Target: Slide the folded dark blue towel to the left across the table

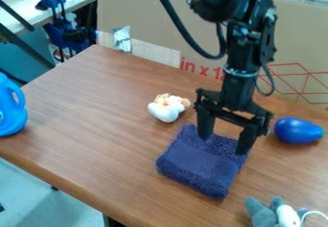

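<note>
Grey plush toy (259, 214): near right, on the wooden surface (96, 125), partly seen.
Navy cloth (202, 161): folded, lying flat under the hand (223, 145).
Hand: black, pointing down, fingers wide apart, grasping nothing; contact with cloth cannot be told.
Blue jug (9, 113): far left, handled.
Blue toy (298, 130): glossy, rounded, right of the cloth.
White toy (167, 111): beyond the cloth, leftward.
Cardboard (154, 25): upright, behind.

Fingers spread, the black two-finger gripper (223, 145) hangs at the far end of a folded navy towel (202, 166). From here, a white-and-tan plush toy (169, 108) lies left of it, a blue pear-shaped toy (298, 130) right, a grey plush toy (262, 215) nearer me.
</note>
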`<state>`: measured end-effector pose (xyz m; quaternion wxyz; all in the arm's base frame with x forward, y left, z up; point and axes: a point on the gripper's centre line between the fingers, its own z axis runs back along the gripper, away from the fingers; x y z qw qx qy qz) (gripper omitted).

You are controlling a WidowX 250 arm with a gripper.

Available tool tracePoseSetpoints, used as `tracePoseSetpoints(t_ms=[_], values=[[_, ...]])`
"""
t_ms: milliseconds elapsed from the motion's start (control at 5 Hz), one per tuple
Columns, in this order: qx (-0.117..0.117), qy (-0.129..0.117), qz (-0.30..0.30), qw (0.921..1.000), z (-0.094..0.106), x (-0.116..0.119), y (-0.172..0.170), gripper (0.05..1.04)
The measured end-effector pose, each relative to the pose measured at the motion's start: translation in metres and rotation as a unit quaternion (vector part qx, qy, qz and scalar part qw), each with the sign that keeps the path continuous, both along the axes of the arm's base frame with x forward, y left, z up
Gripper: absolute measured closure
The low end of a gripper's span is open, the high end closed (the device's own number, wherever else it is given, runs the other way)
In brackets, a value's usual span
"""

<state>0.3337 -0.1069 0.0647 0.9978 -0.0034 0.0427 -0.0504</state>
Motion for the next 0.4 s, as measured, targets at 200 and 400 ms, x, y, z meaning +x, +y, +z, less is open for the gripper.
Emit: tracePoseSetpoints(t_ms=[200, 400], values=[[0.019, 0.059, -0.011, 0.998, -0.0248, -0.0067, -0.0039, 0.081], [0.024, 0.084, -0.004, 0.9962, -0.0302, -0.0156, 0.0039, 0.081]])
